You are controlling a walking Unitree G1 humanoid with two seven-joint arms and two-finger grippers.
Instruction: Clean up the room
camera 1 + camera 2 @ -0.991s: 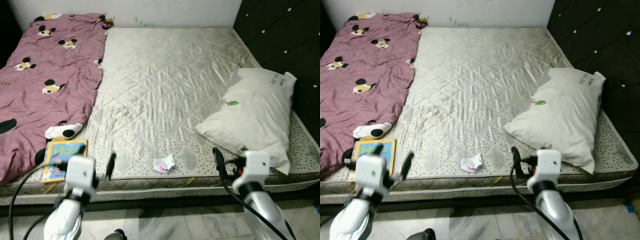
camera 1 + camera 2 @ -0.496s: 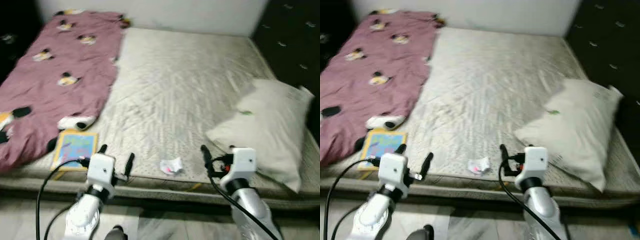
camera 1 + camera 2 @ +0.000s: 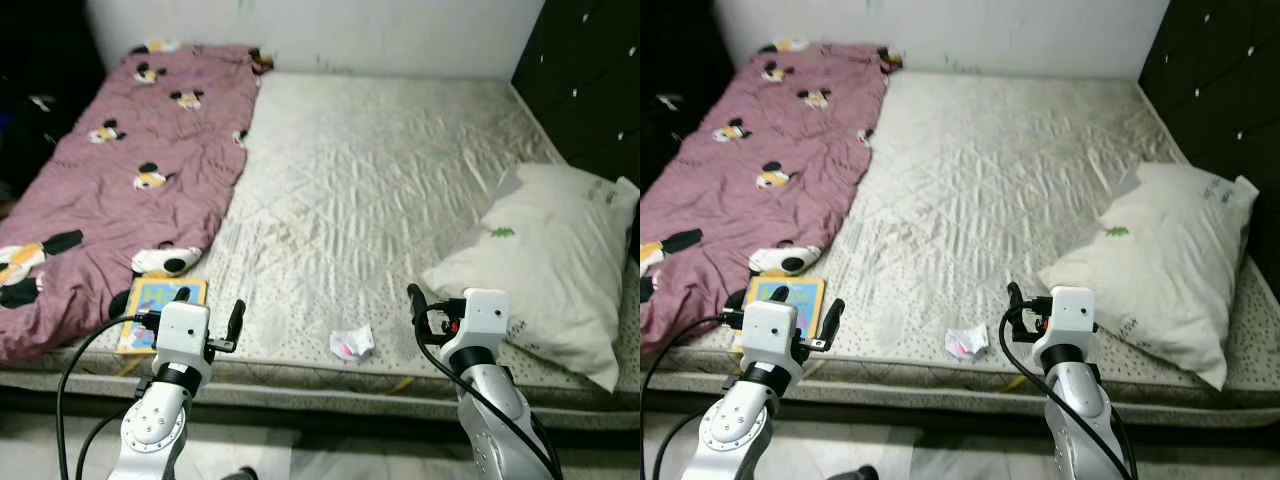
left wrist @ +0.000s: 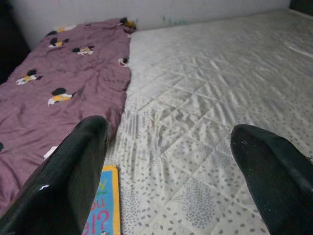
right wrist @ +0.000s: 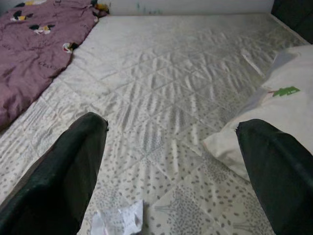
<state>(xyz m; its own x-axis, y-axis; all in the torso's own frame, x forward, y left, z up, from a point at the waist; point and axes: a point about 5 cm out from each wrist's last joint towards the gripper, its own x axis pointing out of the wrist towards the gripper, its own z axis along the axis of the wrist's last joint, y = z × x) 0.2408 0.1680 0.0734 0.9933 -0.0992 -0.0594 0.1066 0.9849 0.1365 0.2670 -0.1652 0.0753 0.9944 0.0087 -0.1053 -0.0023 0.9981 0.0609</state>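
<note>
A crumpled white paper scrap (image 3: 352, 343) with a pink spot lies near the front edge of the bare mattress (image 3: 390, 190); in the right wrist view the paper scrap (image 5: 118, 221) sits at the bottom, beside the left finger. A colourful children's book (image 3: 152, 307) rests at the front left, against the purple cartoon-print blanket (image 3: 130, 170). A white pillow (image 3: 545, 260) lies on the right side. My left gripper (image 3: 208, 322) hovers open at the bed's edge beside the book. My right gripper (image 3: 430, 306) is open too, between the scrap and the pillow.
A dark tufted headboard (image 3: 590, 80) runs along the right side and a white wall (image 3: 330, 30) stands beyond the bed. Pale tiled floor (image 3: 330, 455) lies below the mattress edge. Dark shadowed objects (image 3: 30, 120) sit at the far left.
The view has shifted right and steadied after blur, so the bed sits more centred. Both grippers stay raised at the mattress's front edge, still open.
</note>
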